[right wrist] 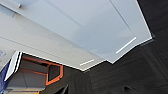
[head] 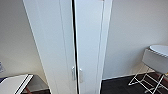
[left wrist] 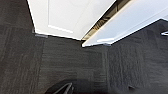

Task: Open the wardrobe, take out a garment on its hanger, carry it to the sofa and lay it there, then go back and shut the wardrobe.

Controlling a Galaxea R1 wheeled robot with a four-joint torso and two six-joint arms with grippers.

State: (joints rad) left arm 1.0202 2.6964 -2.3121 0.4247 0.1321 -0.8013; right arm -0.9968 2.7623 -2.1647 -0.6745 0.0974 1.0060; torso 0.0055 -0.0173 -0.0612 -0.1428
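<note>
Although the wardrobe (head: 75, 42) stands right in front of the robot, its two doors are not quite flush: a dark gap runs down between them in the head view, and the left wrist view shows one door (left wrist: 130, 21) swung slightly out from the other, with a dim sliver of the inside between. Both doors reach down to the dark carpet (left wrist: 75, 67). The pair of small handles (head: 76, 74) sits side by side at the meeting edges, low in the head view. A white table (head: 13, 83) stands by the wall on the left, and a white chair (head: 155, 58) on wire legs on the right. Both claws are open.

My guess is the main risk lies at the handles: they are small and nearly touching, so a reach slightly off line could catch the wrong door, or push the loose one shut. A wide swing of the door might also knock the chair.
</note>
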